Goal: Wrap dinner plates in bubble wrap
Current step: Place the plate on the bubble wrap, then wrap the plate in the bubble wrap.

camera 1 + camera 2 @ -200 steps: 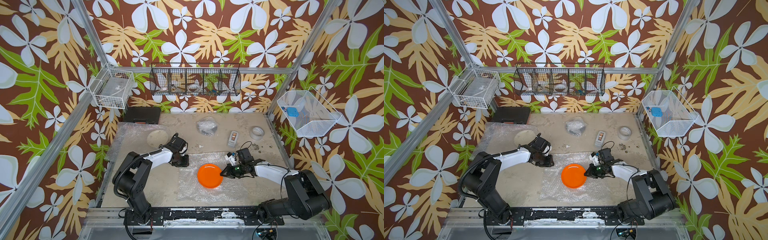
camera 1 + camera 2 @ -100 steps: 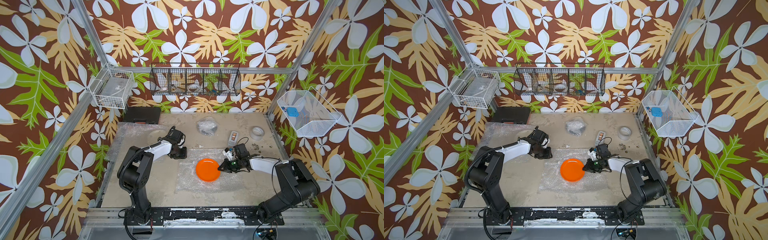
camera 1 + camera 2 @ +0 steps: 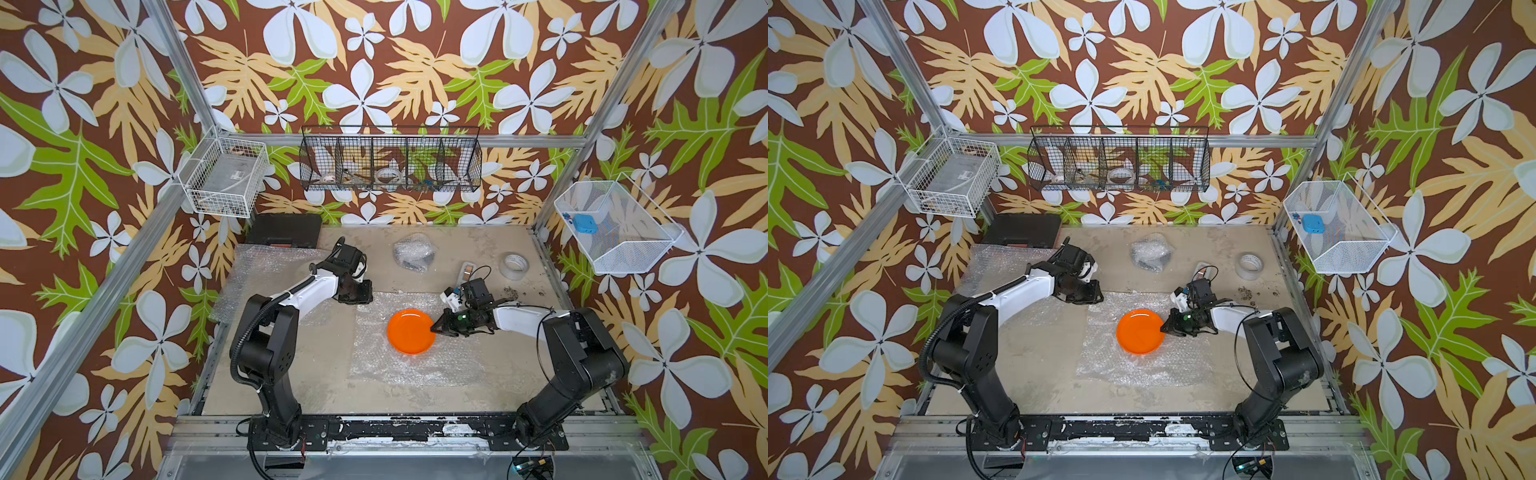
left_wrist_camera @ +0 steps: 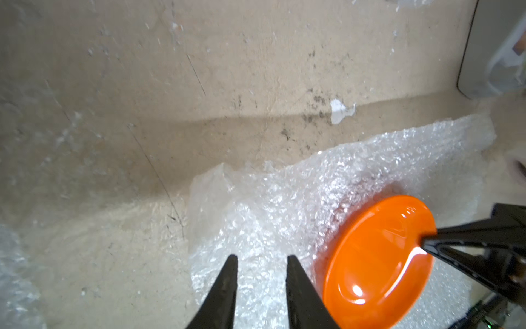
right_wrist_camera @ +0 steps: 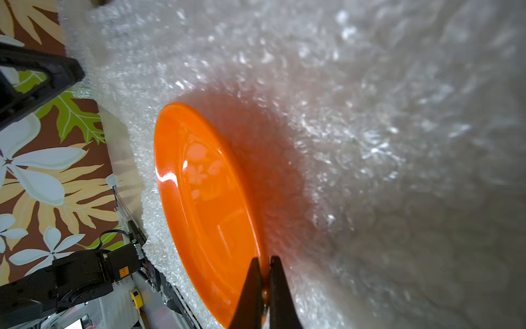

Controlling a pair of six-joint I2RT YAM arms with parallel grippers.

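A bright orange dinner plate point(image 3: 411, 331) point(image 3: 1140, 331) lies on a clear sheet of bubble wrap point(image 3: 415, 370) point(image 3: 1142, 368) in the middle of the table. My right gripper point(image 3: 434, 329) point(image 3: 1163, 329) point(image 5: 264, 260) is shut on the plate's point(image 5: 205, 193) right rim. In the left wrist view the left gripper point(image 4: 261, 257) is open and holds nothing. It hovers over the sheet's point(image 4: 284, 199) far left corner, left of the plate point(image 4: 378, 265). In both top views the left gripper point(image 3: 360, 296) point(image 3: 1090, 297) sits at that corner.
More bubble wrap point(image 3: 266, 270) lies at the left under the left arm. A crumpled bubble-wrap bundle point(image 3: 413, 251) with something dark inside sits at the back. A white tape roll point(image 3: 514, 266), a small dispenser point(image 3: 467, 272) and a black case point(image 3: 286, 230) stand near the back edge.
The right gripper has carried the orange plate toward the back and slightly left over the sheet. The left gripper has moved toward the back, to the sheet's far left corner.
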